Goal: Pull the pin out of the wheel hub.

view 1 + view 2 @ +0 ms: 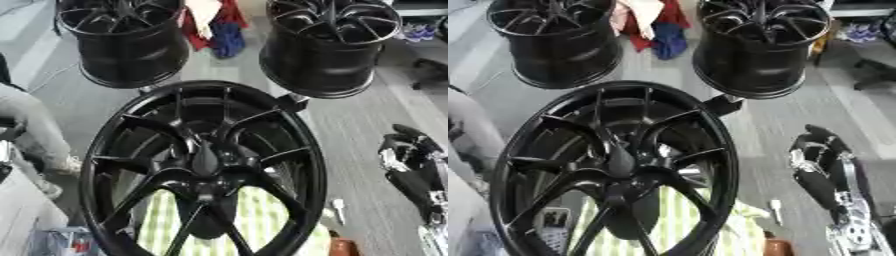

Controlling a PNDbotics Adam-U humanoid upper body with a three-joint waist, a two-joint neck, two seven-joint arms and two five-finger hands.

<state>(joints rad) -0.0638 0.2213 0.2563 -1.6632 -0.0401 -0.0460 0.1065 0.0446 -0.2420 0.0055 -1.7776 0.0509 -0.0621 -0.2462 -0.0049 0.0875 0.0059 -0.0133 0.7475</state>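
The pin [204,159] stands dark at the centre of the near wheel hub [203,170], pointing up toward the camera, left of the right hand [820,167], which hangs beside the rim with relaxed fingers, holding nothing. No left hand shows.

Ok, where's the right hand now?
The right hand hangs at the right side of both views, beside the big wheel's rim and apart from it, below the far-right wheel.
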